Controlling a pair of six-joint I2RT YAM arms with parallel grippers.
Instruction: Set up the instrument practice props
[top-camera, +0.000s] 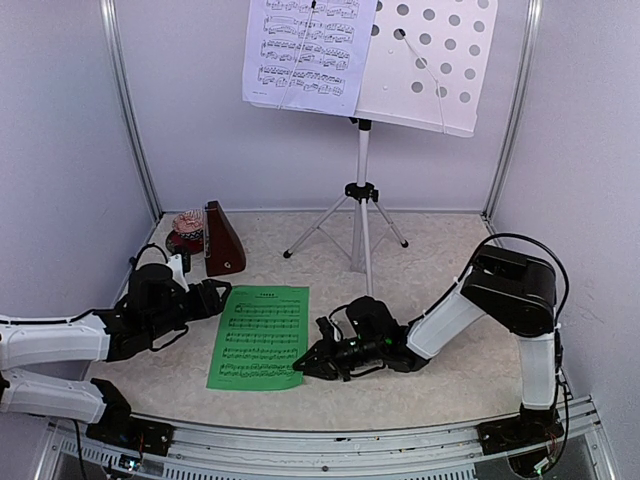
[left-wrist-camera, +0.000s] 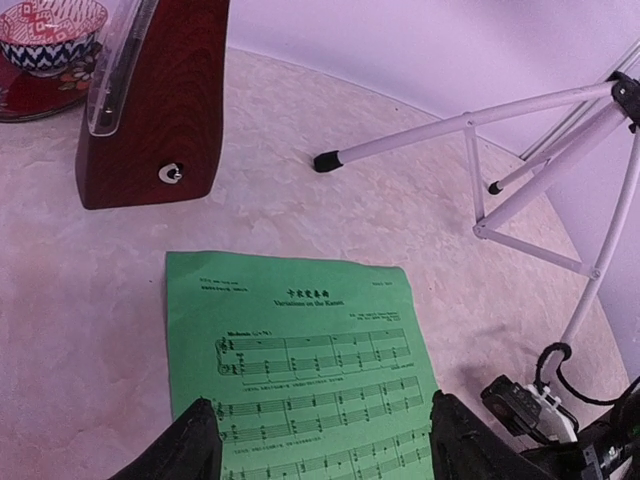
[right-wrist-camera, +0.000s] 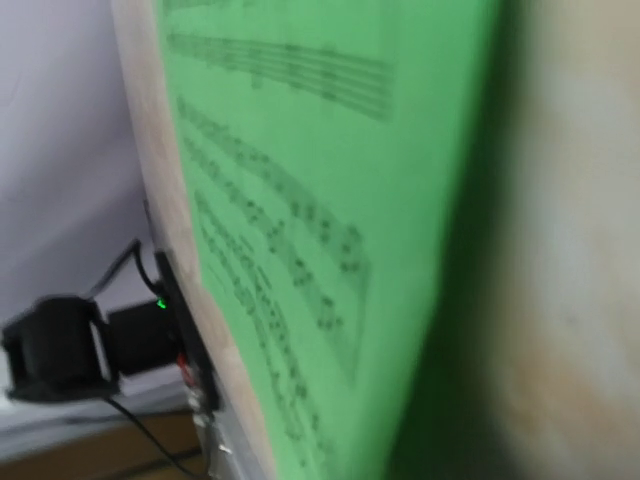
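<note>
top external shows me the flat green paper music sheet (top-camera: 258, 338) lying lengthwise just left of my right gripper (top-camera: 308, 365), whose opening i cannot tell.

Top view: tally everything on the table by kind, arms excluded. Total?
Sheets: 2 (pale sheet, green sheet)
Stand: 1
Metronome: 1
Bowl: 1
Plate: 1
Total: 6

Plain white walls (top-camera: 190, 140), metal corner posts (top-camera: 128, 110), mottled beige tabletop (top-camera: 440, 260), even soft light
</note>
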